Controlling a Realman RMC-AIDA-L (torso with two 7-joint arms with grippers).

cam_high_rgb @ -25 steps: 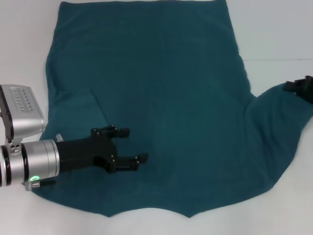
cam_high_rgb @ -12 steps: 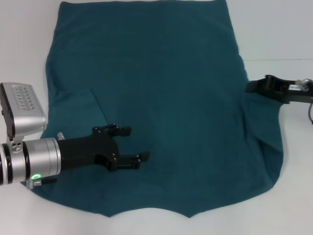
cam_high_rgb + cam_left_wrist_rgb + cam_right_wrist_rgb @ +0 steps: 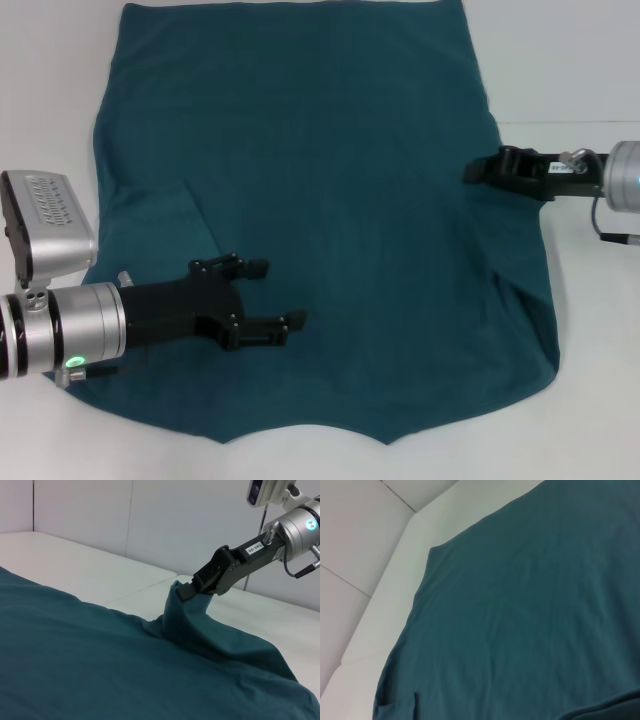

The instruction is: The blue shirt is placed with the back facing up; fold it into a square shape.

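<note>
The shirt [image 3: 320, 200] lies spread on the white table [image 3: 570, 60] mid sleeve-fold: the right gripper [image 3: 478, 172], fingers clenched on the right sleeve, lifts it over the body and should next lay it flat inboard and let go, while the left gripper [image 3: 270, 295] hovers fingers released above the left side.

Lighting I see: bright, even, diffuse overhead; shadows faint; white table [image 3: 580, 60] near washed-out; right wrist view soft.
</note>
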